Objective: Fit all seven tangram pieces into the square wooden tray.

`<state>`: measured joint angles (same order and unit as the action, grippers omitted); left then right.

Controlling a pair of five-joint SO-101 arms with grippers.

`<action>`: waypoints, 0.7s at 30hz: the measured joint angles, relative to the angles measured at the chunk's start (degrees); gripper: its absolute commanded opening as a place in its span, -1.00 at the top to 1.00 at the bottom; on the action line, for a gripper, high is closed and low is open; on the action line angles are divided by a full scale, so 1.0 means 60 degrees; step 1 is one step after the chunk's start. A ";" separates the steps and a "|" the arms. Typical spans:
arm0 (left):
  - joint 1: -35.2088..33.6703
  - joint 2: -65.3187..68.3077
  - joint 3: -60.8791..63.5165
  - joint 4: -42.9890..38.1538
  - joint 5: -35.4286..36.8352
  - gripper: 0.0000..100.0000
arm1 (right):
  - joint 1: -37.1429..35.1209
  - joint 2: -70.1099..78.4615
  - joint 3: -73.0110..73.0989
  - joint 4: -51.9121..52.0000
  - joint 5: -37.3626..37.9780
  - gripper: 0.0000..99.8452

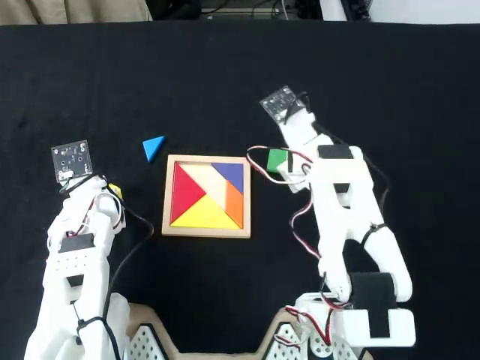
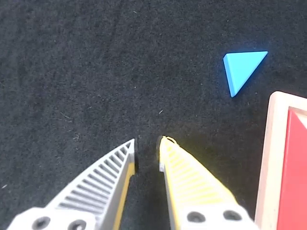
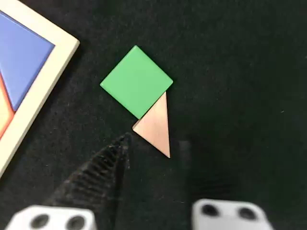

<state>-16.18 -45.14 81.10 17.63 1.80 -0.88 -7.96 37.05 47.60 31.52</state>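
Tray mid-tabletop, four pieces seated, pale gap at its 12 o'clock (bare floor, likely). Loose: blue triangle at tray's 10 o'clock; green square at 2 o'clock, tan triangle touching it. Step: fetching next piece. Right gripper released, empty, beside tan triangle; next move calls for closing on its edges. Left gripper narrowly parted, empty. Right gripper's far finger hard to make out.

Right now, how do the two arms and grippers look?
The left arm and the right arm are white blocky plastic with black motor parts and red and white cables. The left fingers are ribbed, one white, one yellow; the right's visible finger is black.
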 measured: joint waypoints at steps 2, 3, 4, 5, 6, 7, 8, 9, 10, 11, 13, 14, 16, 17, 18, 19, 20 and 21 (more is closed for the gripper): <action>0.0000 0.0000 0.0000 0.0000 0.0000 0.80 | -0.0015 0.0396 -0.0015 0.0000 -0.0059 0.53; 0.0000 0.0000 0.0000 0.0000 0.0000 0.80 | -0.0015 0.0615 -0.0117 0.0029 -0.0088 0.53; 0.0000 0.0000 0.0000 0.0000 0.0000 0.80 | -0.0015 0.0879 -0.0264 0.0059 -0.0088 0.53; 0.0000 0.0000 0.0000 0.0000 0.0000 0.80 | -0.0015 0.1158 -0.0425 0.0117 -0.0088 0.53; 0.0000 0.0000 0.0000 0.0000 0.0000 0.80 | -0.0015 0.1451 -0.0630 0.0220 -0.0088 0.53; 0.0000 0.0000 0.0000 0.0000 0.0000 0.80 | -0.0015 0.1758 -0.0850 0.0322 -0.0088 0.53; 0.0000 0.0000 0.0000 0.0000 0.0000 0.80 | -0.0015 0.2081 -0.1099 0.0440 -0.0088 0.53; 0.0000 0.0000 0.0000 0.0000 0.0000 0.80 | -0.0015 0.2388 -0.1333 0.0557 -0.0088 0.53; 0.0000 0.0000 0.0000 0.0000 0.0000 0.80 | -0.0015 0.2652 -0.1582 0.0659 -0.0088 0.53; 0.0000 0.0000 0.0000 0.0000 0.0000 0.80 | 0.0000 0.2901 -0.1817 0.0733 -0.0088 0.53; 0.0000 0.0000 0.0000 0.0000 0.0000 0.80 | 0.0000 0.3282 -0.2212 0.0835 -0.0088 0.55; 0.0000 0.0000 0.0000 0.0000 0.0000 0.80 | 0.0000 0.3370 -0.2330 0.0835 -0.0088 0.56; 0.0000 0.0000 0.0000 0.0000 0.0000 0.80 | 0.0000 0.3443 -0.2505 0.0835 -0.0088 0.58; 0.0000 0.0000 0.0000 0.0000 0.0000 0.80 | 0.0000 0.3458 -0.2520 0.0835 -0.0088 0.58; 0.0000 0.0000 0.0000 0.0000 0.0000 0.80 | 0.0000 0.3458 -0.2520 0.0835 -0.0088 0.58; 0.0000 0.0000 0.0000 0.0000 0.0000 0.80 | 0.0000 0.3458 -0.2520 0.0835 -0.0088 0.58; 0.0000 0.0000 0.0000 0.0000 0.0000 0.80 | 0.0000 0.3458 -0.2520 0.0835 -0.0088 0.59; 0.0000 0.0000 0.0000 0.0000 0.0000 0.80 | 0.0000 0.3458 -0.2520 0.0835 -0.0088 0.60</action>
<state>-16.18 -45.14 81.10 17.63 1.80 -0.88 12.79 21.93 52.62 30.99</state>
